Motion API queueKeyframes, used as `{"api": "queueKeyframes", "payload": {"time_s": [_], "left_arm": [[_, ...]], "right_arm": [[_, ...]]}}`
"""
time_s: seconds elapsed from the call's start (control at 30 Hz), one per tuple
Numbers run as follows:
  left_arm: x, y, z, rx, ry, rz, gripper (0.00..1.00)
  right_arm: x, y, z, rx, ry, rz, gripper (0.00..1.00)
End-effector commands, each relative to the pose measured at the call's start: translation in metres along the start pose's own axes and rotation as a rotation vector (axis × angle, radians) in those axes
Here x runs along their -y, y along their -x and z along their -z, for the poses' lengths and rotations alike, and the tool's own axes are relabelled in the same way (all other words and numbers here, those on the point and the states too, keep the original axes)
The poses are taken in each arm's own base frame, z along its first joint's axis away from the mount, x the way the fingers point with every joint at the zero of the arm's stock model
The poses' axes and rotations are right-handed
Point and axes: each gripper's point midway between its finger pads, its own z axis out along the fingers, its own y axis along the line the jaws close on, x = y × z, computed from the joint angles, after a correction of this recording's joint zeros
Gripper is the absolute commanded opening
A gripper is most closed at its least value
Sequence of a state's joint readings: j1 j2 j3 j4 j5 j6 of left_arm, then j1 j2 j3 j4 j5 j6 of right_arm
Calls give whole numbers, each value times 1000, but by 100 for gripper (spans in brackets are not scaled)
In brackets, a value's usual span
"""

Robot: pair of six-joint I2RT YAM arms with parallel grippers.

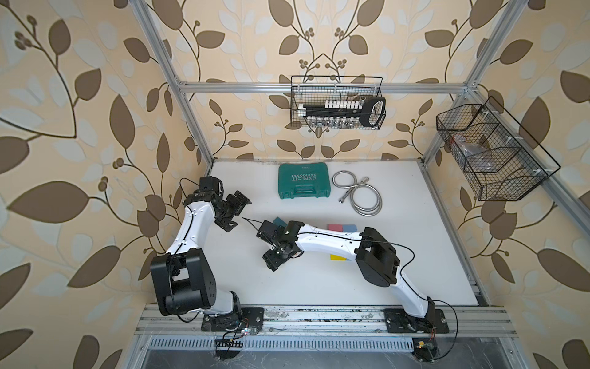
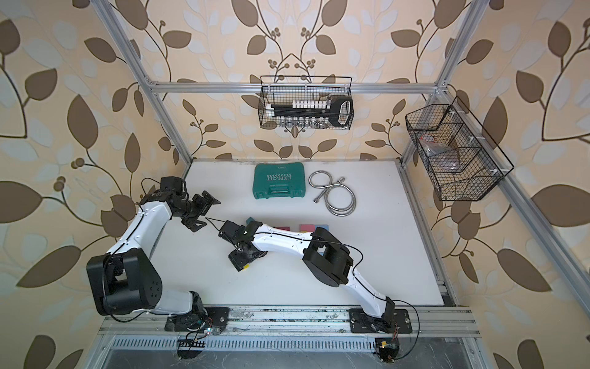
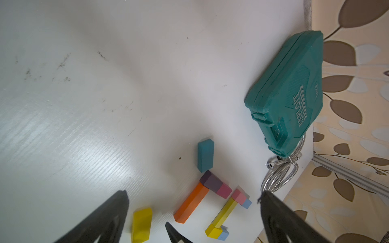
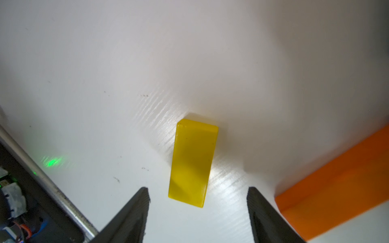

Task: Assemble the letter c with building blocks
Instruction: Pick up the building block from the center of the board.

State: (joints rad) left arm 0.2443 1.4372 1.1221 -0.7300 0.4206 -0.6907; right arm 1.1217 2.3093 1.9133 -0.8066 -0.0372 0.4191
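Right wrist view, right fingers (image 4: pixel 134 214) apart astride yellow block (image 4: pixel 193 162), seemingly untouched, on tabletop (image 4: pixel 105 63), 7 o'clock of green case (image 1: pixel 303 180), orange block (image 4: pixel 336 178) cropped, right arm (image 1: pixel 329 239) hiding most other blocks (image 1: pixel 334 227), left fingers (image 3: pixel 105 218) spread

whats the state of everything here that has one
tool case: closed, lying flat
hose: coiled loosely
loose yellow block: lying flat, ungripped
right end effector: open, straddling the loose yellow block, not touching
left end effector: open, empty

You're looking at a yellow rectangular block (image 4: pixel 192 163), a long orange block (image 4: pixel 336 189), a teal plastic case (image 3: pixel 290 92) and a white counter (image 4: pixel 84 63).
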Motion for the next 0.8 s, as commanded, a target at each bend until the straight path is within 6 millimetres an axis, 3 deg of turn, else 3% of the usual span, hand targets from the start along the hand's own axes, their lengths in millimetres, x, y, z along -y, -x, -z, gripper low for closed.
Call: {"api": "queueKeyframes", "payload": {"time_s": [0.0,0.1,0.27,0.47,0.63,0.77], "left_arm": [[0,2,4,1,-26,-7,99],[-4,4,4,-1,-24,6,99],[-8,4,4,-5,-27,15,99],[-7,3,7,-6,-41,14,99],[-2,0,12,-11,-66,8,99],[5,-8,16,-41,-109,2,99]], "right_arm": [[-2,-5,-10,-30,-29,33,70],[-7,-5,-17,-38,-21,40,62],[-15,-7,-26,-59,-3,47,38],[-24,-14,-14,-69,22,22,6],[-29,-23,32,10,78,-62,5],[-11,-53,54,7,64,-46,7]]}}
